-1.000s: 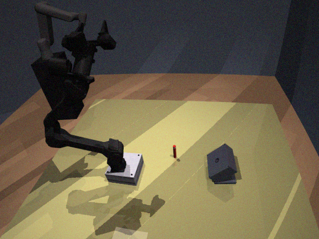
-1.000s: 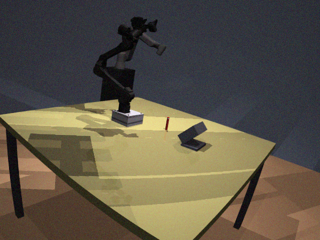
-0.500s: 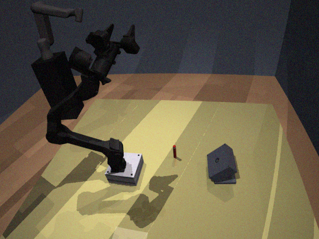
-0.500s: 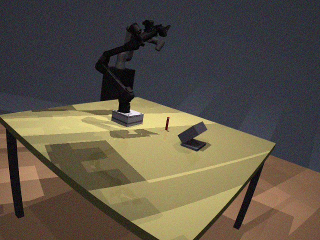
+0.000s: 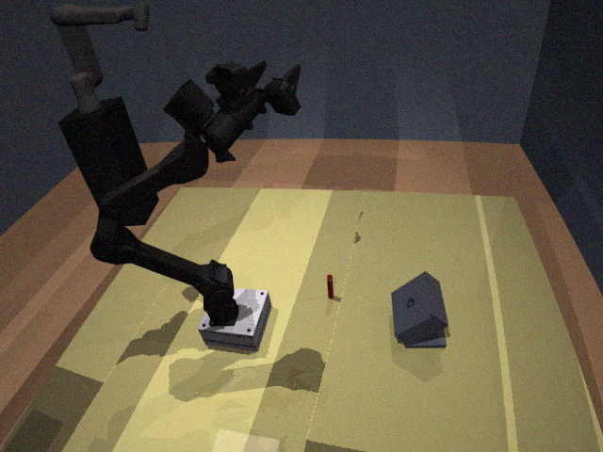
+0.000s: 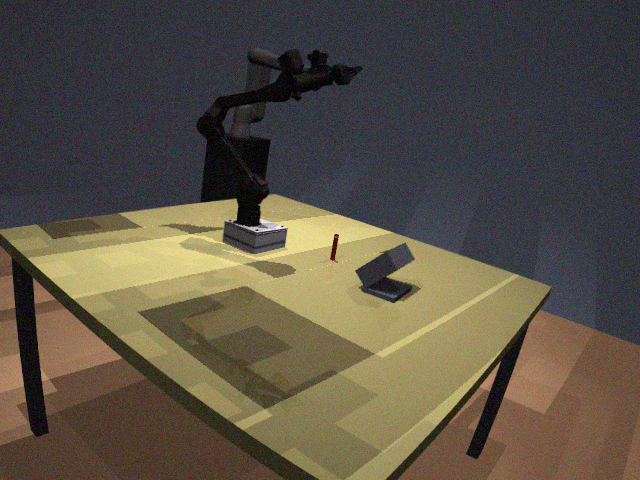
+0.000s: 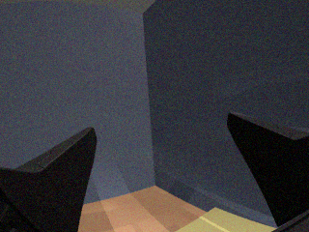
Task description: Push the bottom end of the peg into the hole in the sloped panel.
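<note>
A thin red peg (image 5: 330, 286) (image 6: 334, 248) stands upright on the table (image 5: 380, 409) (image 6: 444, 310), between the arm's base and the sloped panel. The dark grey sloped panel (image 5: 422, 315) (image 6: 385, 265) sits on a flat foot. Its face shows one small round-looking hole (image 5: 410, 302) in the top view. The peg's cross-section is too small to tell. My gripper (image 5: 282, 65) (image 6: 360, 68) (image 7: 163, 127) is open and empty, raised high above the table. In the wrist view its two fingers are wide apart, with neither peg nor panel in sight.
The arm's pale base block (image 5: 252, 311) (image 6: 254, 239) stands left of the peg. Behind the arm is a dark box-like body (image 5: 105, 151) (image 6: 211, 175) with a grey arm-like part (image 5: 80, 53) (image 6: 256, 80) on top. The table's edge (image 6: 180, 390) shows in the exterior view.
</note>
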